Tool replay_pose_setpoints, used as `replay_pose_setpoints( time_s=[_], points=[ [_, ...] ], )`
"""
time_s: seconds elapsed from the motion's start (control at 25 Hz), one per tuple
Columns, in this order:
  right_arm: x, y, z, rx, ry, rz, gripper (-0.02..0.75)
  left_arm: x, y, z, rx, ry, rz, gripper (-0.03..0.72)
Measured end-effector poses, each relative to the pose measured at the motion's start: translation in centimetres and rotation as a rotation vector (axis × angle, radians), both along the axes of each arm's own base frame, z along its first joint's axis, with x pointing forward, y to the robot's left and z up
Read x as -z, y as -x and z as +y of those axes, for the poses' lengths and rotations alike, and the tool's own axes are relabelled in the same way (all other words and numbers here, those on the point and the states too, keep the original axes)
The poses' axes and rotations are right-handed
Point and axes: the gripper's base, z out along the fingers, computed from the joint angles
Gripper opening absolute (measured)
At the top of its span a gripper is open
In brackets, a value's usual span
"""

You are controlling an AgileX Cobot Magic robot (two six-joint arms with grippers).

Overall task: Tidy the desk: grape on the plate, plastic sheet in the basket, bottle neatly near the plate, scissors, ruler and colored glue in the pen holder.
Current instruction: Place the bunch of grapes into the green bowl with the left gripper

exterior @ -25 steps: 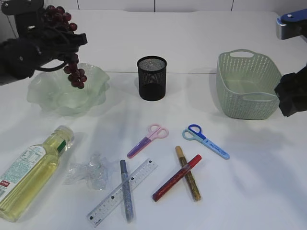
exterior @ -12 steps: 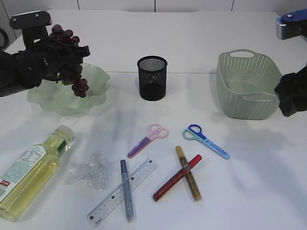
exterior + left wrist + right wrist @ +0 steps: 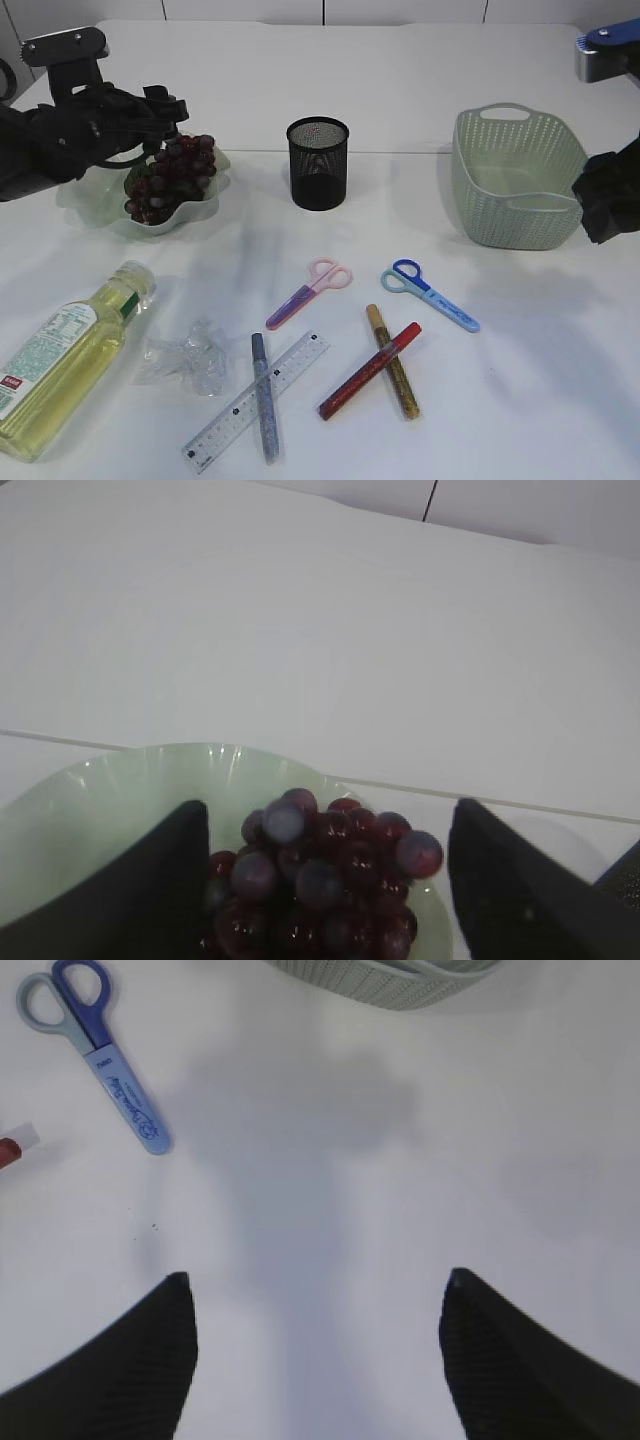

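The left pincer (image 3: 325,880) stands spread, its 2 fingers (image 3: 130,880) flanking the grape bunch (image 3: 320,875) without pinching it. The bunch lies directly below and between them, resting in the pale green plate (image 3: 110,790). The grape step appears done.

The right pincer (image 3: 315,1360) is likewise spread and holds nothing. It hangs over bare table, with the blue scissors (image 3: 95,1045) ahead and to its left and the basket (image 3: 400,975) at the far edge ahead.

Risks from here:
1. Withdrawal of the left pincer. The fingers sit close to the bunch; a sideways exit could drag a grape or stem and tip the bunch over the wavy rim. A straight lift would avoid this.
2. The plastic sheet (image 3: 190,362) is crumpled and clear; a shallow grasp may slip off it.
3. The ruler (image 3: 255,402) lies flat, partly under the grey glue stick (image 3: 262,395), so taking either may shift the other.
4. The red glue stick (image 3: 370,370) and gold glue stick (image 3: 392,362) are crossed likewise.

View differences: the left wrist view confirms the fingers are clear of the grapes, which the exterior view leaves uncertain. Only the exterior view shows the bottle (image 3: 65,355) and pink scissors (image 3: 310,290).
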Motion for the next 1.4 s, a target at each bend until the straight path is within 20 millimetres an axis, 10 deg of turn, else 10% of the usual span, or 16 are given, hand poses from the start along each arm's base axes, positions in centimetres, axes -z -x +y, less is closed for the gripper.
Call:
replay_pose_setpoints(
  time_s=[0.8, 1.4],
  points=[
    [0.0, 0.0, 0.1, 0.003, -0.015, 0.004, 0.584, -6.6, 5.4, -0.9, 0.281, -0.066, 0.335, 0.543],
    [-0.9, 1.8, 0.0, 0.031, -0.061, 0.058, 0.584, -16.3, 15.6, 6.3, 0.281, -0.198, 0.556, 0.543]
  ],
)
